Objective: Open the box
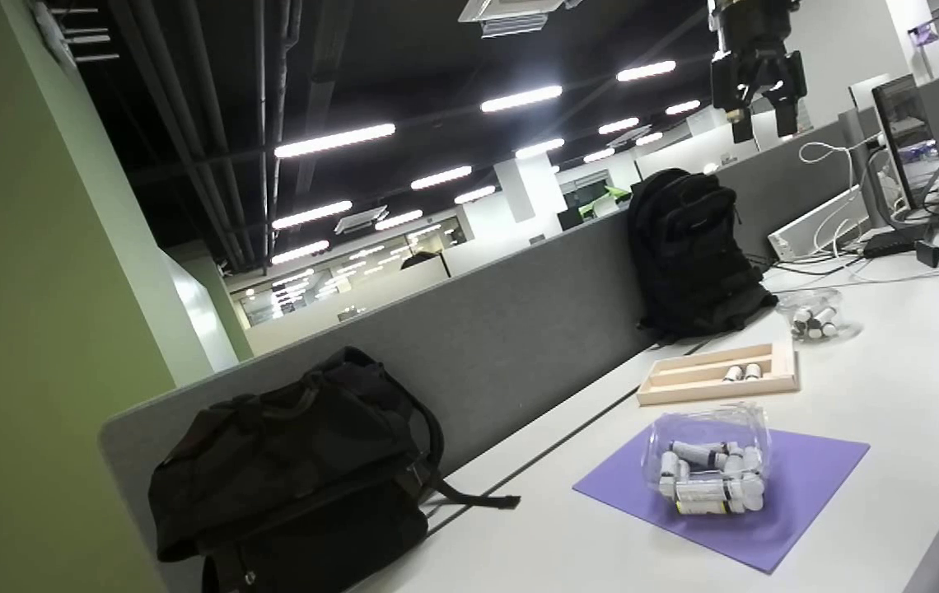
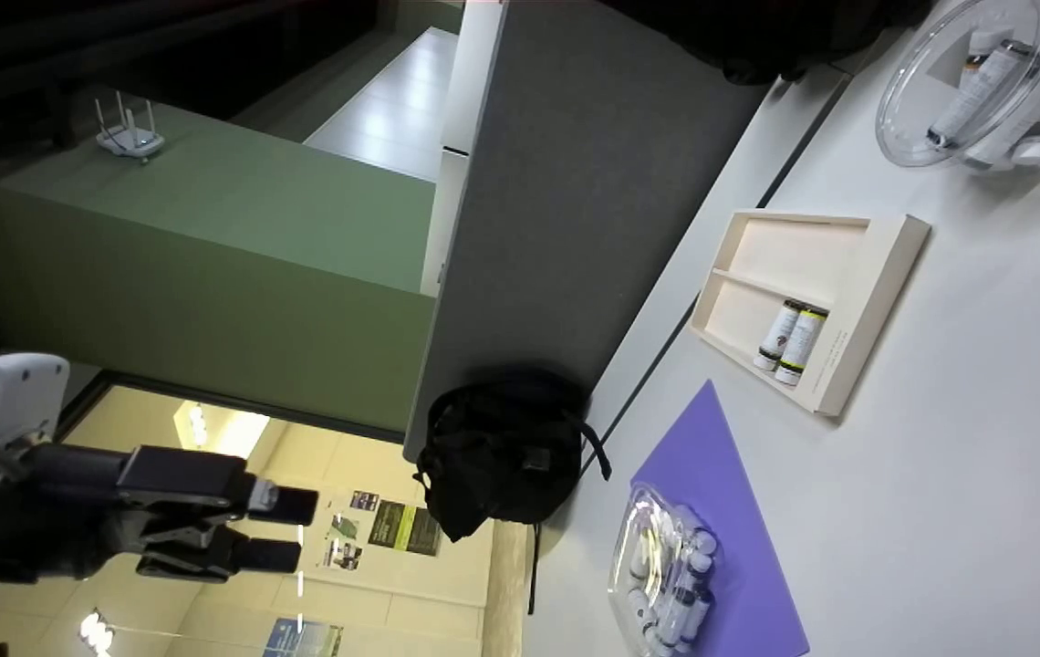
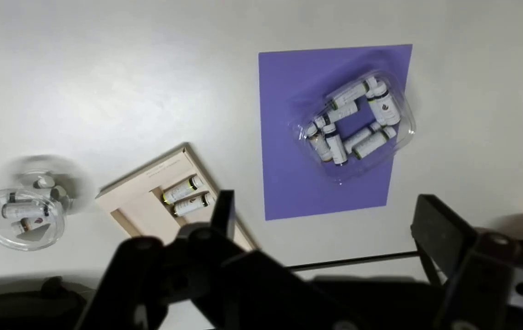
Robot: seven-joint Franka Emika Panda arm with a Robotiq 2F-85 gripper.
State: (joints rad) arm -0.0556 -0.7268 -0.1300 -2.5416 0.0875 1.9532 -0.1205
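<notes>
The box is a low, pale wooden tray-like box on the white table, in both exterior views (image 1: 717, 390) (image 2: 878, 301) and at the lower left of the wrist view (image 3: 163, 168). Its compartments show from above, with two small white-labelled bottles (image 2: 801, 345) lying in one. A flat strip with small print runs along one side. My gripper (image 3: 323, 201) is open and empty, high above the table; it also shows in both exterior views (image 1: 764, 132) (image 2: 288, 529). In the wrist view one finger hides part of the box.
A clear container (image 3: 409, 130) of several bottles stands on a purple mat (image 3: 284, 137) beside the box. A round clear container (image 2: 889, 105) with bottles stands on the box's other side. Two black backpacks (image 1: 296, 469) (image 1: 692, 255) lean along a grey partition (image 1: 519, 329). A monitor (image 1: 906, 140) stands farther along.
</notes>
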